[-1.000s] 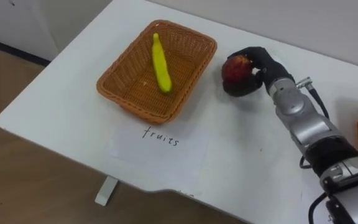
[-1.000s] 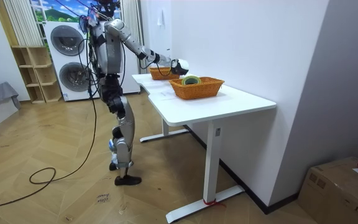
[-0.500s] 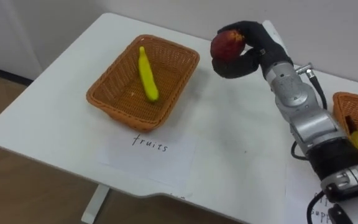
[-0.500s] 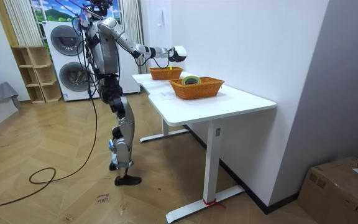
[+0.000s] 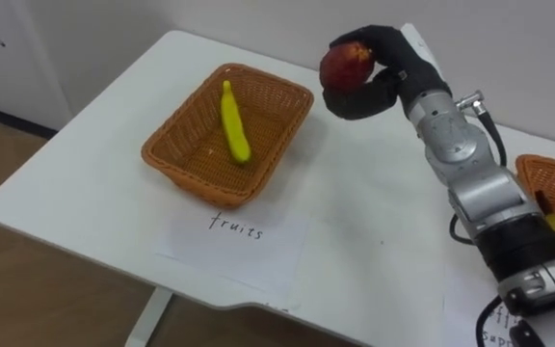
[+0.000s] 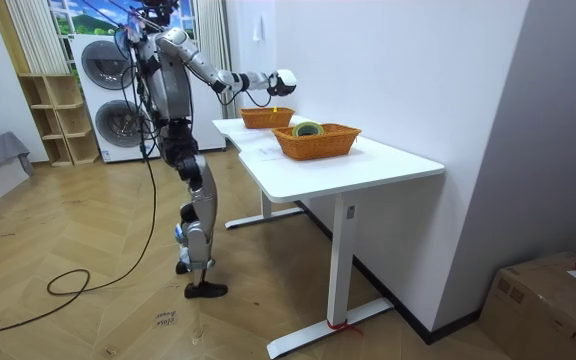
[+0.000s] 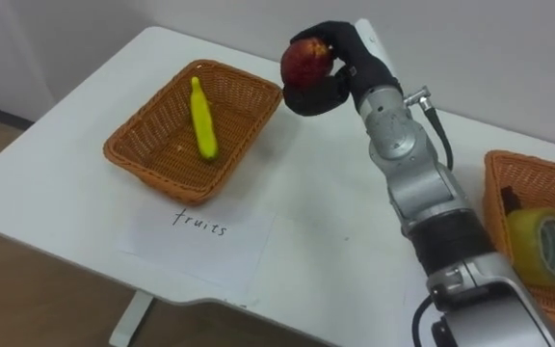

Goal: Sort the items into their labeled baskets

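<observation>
I'd say it's well along but not finished: one banana (image 5: 232,123) already lies in the fruit basket (image 5: 191,178). The right hand (image 5: 393,72) has its fingers wrapped round a red apple (image 5: 345,66), held up in the air just off that basket's far right corner, so it's not dropped in yet. Count-wise I get two baskets, one banana and one apple, and the other basket (image 7: 538,160) holds one roll of yellow tape (image 7: 540,246) plus a dark item I can't make out.
</observation>
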### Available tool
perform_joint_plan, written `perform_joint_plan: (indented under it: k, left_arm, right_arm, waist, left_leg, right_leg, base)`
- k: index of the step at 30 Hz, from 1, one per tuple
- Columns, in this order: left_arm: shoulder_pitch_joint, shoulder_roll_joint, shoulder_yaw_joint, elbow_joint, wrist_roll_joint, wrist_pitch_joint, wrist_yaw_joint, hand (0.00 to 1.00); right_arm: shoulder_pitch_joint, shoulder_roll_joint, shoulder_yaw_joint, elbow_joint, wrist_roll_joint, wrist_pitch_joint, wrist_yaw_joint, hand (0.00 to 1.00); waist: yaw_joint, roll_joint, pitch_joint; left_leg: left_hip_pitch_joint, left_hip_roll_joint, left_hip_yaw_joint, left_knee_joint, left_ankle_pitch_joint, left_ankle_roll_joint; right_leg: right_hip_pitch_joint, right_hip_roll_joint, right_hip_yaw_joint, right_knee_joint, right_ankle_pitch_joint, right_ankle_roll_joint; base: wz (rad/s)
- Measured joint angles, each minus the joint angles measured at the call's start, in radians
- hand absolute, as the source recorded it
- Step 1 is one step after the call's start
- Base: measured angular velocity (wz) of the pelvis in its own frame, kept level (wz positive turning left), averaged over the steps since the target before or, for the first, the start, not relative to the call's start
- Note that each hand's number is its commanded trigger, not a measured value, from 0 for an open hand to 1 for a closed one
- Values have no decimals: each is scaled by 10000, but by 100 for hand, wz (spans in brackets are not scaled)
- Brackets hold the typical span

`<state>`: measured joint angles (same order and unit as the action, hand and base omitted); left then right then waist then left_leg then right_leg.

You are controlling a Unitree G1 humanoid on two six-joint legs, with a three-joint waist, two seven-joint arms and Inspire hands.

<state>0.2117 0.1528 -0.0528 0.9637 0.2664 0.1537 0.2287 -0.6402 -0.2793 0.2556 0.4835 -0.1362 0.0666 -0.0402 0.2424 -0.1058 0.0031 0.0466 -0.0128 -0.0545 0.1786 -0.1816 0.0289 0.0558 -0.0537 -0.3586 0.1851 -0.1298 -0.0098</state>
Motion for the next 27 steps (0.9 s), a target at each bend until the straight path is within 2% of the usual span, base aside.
perform_joint_plan:
  k: [5,8,10,13,18,27]
  left_arm:
    - [154,-21,-5,88,-1,0,-27,0]
    - [155,-18,-2,161,-1,-3,-70,0]
    - [132,19,-28,177,-2,-19,-77,0]
    - [149,49,-84,381,-2,-16,-86,0]
    - [128,109,-84,385,1,-19,-258,0]
    - [106,122,-81,369,32,-15,-263,0]
  right_arm:
    - [-2,21,9,-497,-99,-1,0,100]
    - [-3,34,87,-729,-182,-21,0,100]
    - [-4,34,154,-715,-230,-19,-14,100]
    - [-4,32,611,-704,-572,-18,-19,100]
    - [-5,35,1170,-700,-664,-18,0,100]
    - [-9,208,1217,-627,-604,-18,3,100]
  waist:
    - [152,-36,1]
    - [239,-135,46]
    - [379,-255,124]
    - [387,-335,167]
    - [586,-381,173]
    - [949,-362,187]
  left_leg:
    - [12,-3,-4,-60,1,0]
    - [11,-2,-6,-89,1,-2]
    - [11,-2,-48,-99,1,-2]
    - [-13,-10,-107,-118,0,-1]
    - [-13,-9,-163,-117,0,-1]
    - [-108,-11,-391,-124,0,0]
  right_leg:
    - [2,9,-8,-5,-9,13]
    - [3,18,-12,-18,-16,22]
    - [11,25,-11,-28,-19,27]
    - [14,25,-30,-53,-20,28]
    - [48,32,-75,-151,-32,49]
    - [70,-13,-427,-170,-55,86]
  base:
    - [0]
    - [0]
    - [0]
    - [5]
    - [3]
    - [10]
